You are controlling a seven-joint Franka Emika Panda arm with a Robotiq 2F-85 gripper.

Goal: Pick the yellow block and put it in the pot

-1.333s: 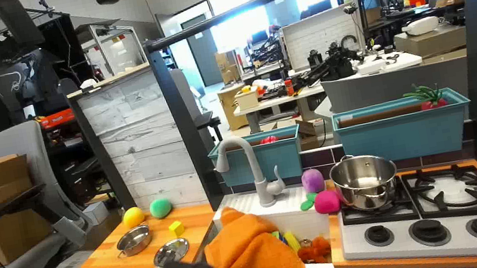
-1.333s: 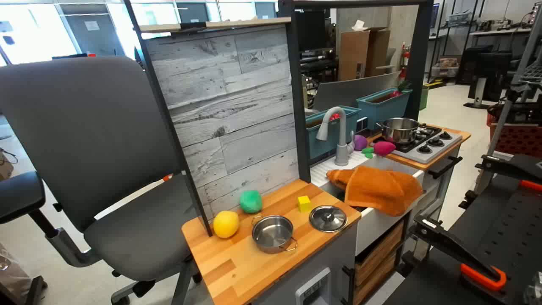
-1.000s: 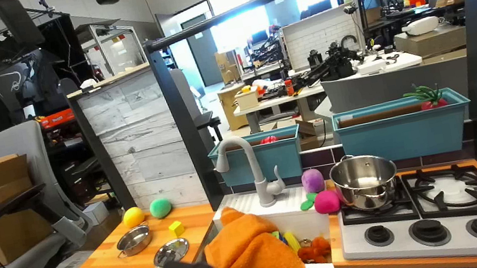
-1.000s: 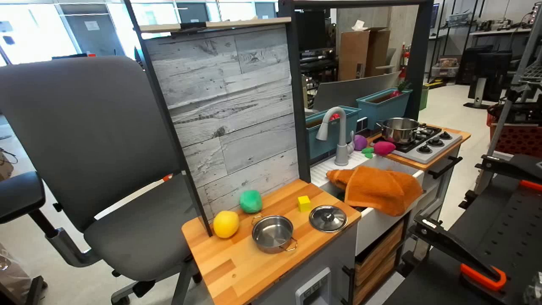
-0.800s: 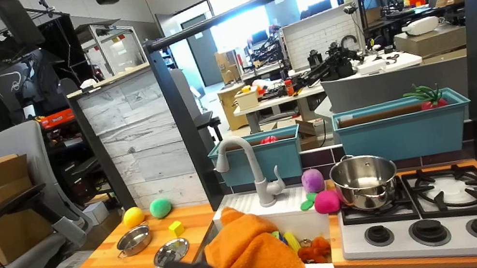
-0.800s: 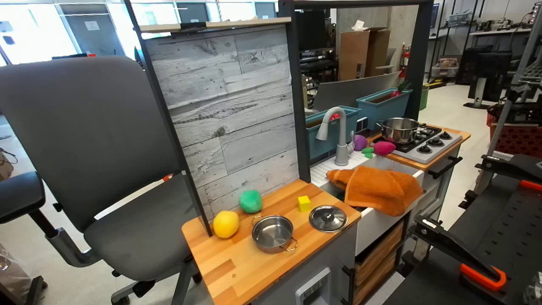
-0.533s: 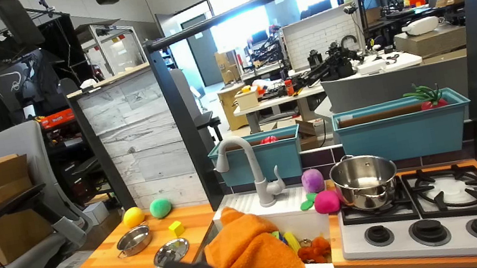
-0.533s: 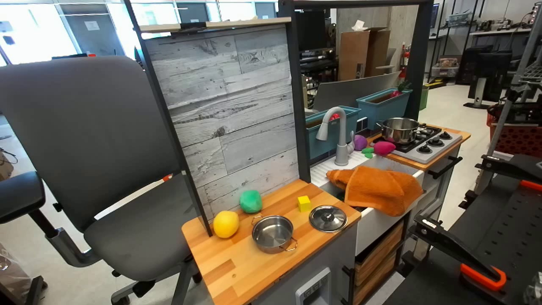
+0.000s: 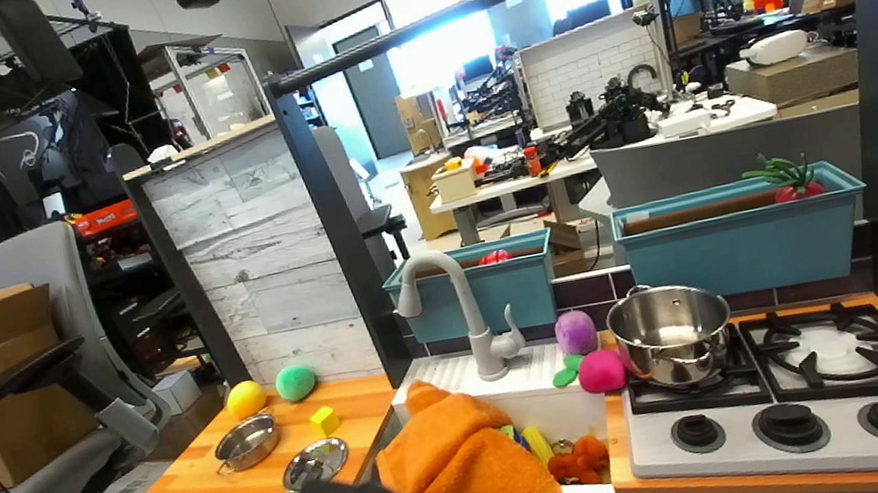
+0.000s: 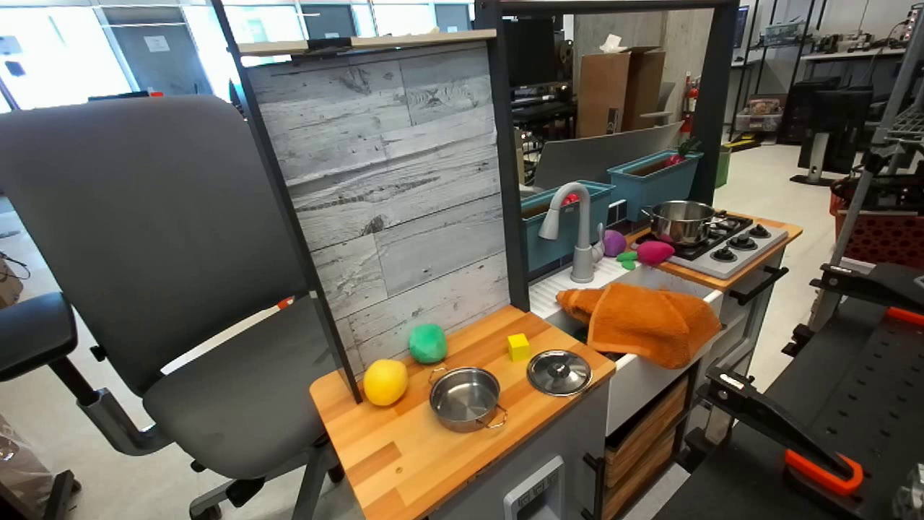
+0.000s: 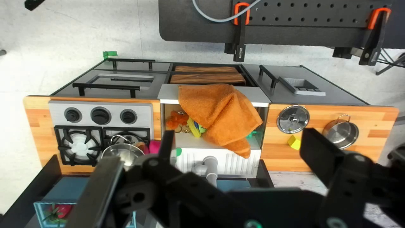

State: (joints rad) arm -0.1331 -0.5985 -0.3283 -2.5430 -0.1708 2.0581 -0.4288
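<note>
In an exterior view, spotting the yellow block (image 9: 325,421) on the wooden counter (image 9: 199,474), just beside the lid (image 9: 316,464), and over on the stove (image 9: 845,437) the silver pot (image 9: 672,339), upright. In an exterior view, finding the yellow block apart from the shallow pan (image 10: 465,399) and the green ball (image 10: 428,343). And here in the wrist view, looking past the gripper (image 11: 234,139) with fingers (image 11: 318,155) wide apart, glimpsing the orange towel (image 11: 218,110) between them, catching the yellow block beyond one fingertip.

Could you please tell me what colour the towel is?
The towel is orange, seen best in the wrist view.
</note>
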